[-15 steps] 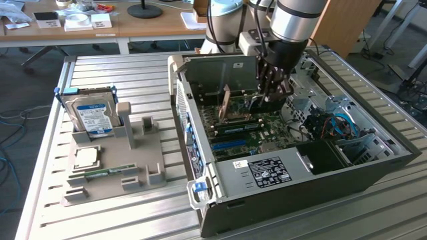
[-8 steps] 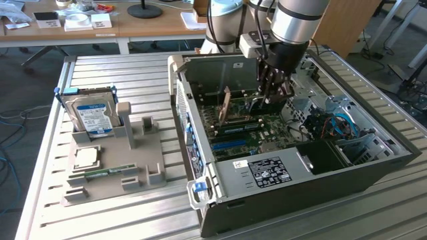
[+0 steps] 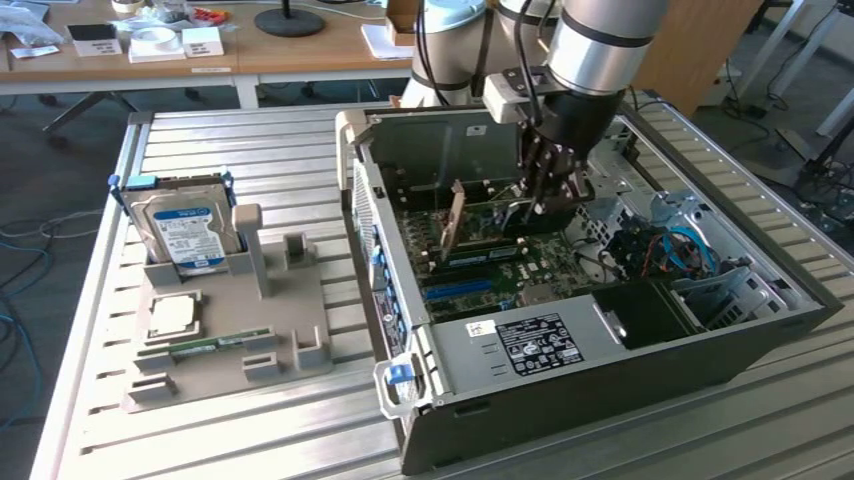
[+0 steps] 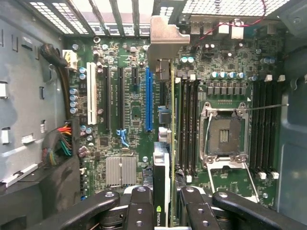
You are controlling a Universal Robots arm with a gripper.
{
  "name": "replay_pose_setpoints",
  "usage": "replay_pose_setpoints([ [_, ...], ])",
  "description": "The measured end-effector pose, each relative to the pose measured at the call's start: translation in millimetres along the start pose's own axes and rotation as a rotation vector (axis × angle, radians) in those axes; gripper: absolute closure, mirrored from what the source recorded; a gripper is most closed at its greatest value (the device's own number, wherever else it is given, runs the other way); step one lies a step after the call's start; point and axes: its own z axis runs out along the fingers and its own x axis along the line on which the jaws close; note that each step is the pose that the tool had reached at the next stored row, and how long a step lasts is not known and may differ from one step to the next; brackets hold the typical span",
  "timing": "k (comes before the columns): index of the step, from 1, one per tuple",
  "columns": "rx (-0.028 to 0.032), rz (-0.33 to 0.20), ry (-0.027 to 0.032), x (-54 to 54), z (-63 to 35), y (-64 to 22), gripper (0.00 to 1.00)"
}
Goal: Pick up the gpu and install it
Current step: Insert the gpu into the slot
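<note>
My gripper [image 3: 553, 200] reaches down into the open computer case [image 3: 601, 350] and is shut on the gpu [image 3: 514, 215]. The card stands on edge above the motherboard [image 3: 494, 275]. In the wrist view the gpu [image 4: 162, 167] runs edge-on away from my gripper [image 4: 165, 208]. Its black cooler sits between the fingers [image 4: 139, 206], and its silver end bracket [image 4: 163, 36] points at the case's vented back wall. The card's green edge lies just beside the blue slot [image 4: 148, 98]. I cannot tell whether its lower edge touches a slot.
RAM slots [image 4: 187, 124] and the bare CPU socket [image 4: 224, 135] lie beside the card, with a cable bundle [image 4: 60, 143] on the other side. Outside the case, a grey holder [image 3: 227, 330] carries a blue-labelled hard drive [image 3: 187, 232], a CPU [image 3: 174, 315] and a RAM stick [image 3: 214, 345].
</note>
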Motion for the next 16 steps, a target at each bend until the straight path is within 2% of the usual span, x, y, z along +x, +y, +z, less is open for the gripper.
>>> replay_pose_setpoints([
  [5,0.0001,0.000,0.0000,4.4,-0.2,0.4,0.74],
  [16,0.0020,0.000,-0.0024,8.7,-0.6,8.8,0.74],
])
